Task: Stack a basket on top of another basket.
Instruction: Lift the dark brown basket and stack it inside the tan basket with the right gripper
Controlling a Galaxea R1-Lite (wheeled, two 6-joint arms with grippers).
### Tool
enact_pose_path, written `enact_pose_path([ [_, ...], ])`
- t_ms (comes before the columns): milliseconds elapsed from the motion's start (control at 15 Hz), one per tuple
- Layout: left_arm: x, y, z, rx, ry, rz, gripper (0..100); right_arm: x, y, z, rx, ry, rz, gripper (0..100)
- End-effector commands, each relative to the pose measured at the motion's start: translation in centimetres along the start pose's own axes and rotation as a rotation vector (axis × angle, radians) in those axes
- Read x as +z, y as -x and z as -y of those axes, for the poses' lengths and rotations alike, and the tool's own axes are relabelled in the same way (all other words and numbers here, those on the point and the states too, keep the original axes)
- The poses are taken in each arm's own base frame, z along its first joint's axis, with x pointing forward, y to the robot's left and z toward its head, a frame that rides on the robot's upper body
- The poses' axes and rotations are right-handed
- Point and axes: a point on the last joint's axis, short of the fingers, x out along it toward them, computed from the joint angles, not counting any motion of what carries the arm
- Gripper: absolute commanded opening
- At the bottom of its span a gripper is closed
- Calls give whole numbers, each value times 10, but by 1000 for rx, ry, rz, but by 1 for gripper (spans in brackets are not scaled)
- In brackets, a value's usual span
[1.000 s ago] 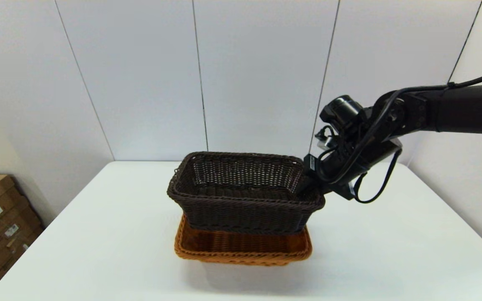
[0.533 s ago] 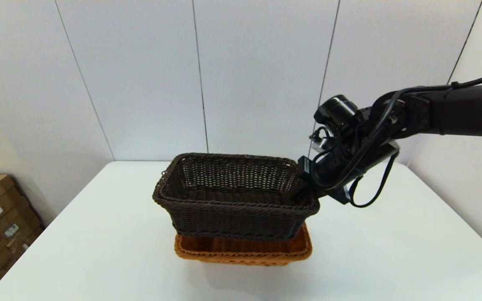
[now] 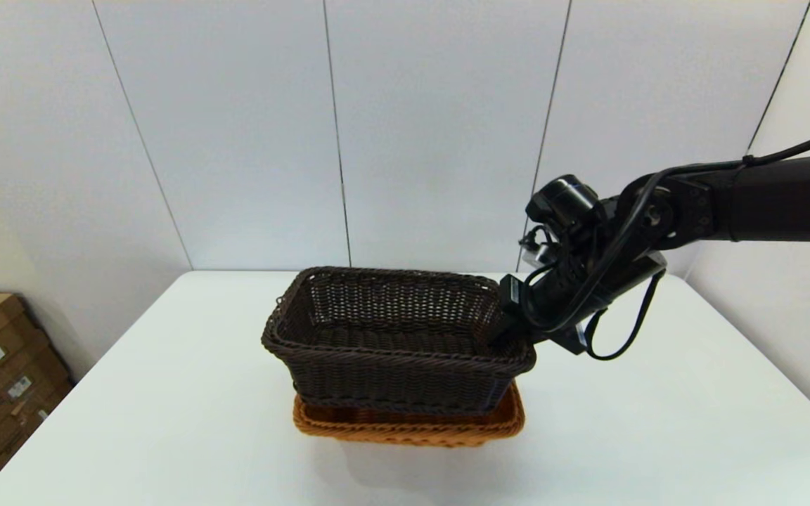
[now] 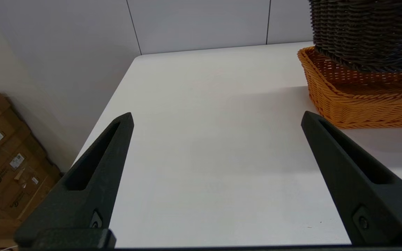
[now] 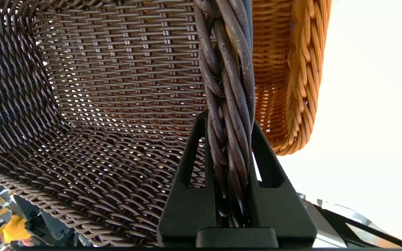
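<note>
The left gripper [image 4: 216,118] hangs spread wide over the white table [image 3: 166,422] beside the orange-tan basket [image 3: 405,425], over which the dark brown basket [image 3: 394,351] is held, its right rim clamped between the right gripper [image 3: 507,336] fingers.

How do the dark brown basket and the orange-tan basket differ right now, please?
The dark brown basket is held by its rim in the right tool and tilted; the orange-tan basket rests flat on the table, ungripped. The dark one sits above, not yet inside the orange one. Both are rectangular woven baskets with braided rims.
</note>
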Motion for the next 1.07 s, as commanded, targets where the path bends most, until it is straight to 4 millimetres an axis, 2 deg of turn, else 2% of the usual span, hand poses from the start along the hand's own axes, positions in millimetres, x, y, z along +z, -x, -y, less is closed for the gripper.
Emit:
enact_pose_path([
  [67,-1,0,0,0,0,-6,100,0,-4,3,-5,0,-10,0],
  [1067,-1,0,0,0,0,-6,100,9,-19,12,-12,37,11,0],
])
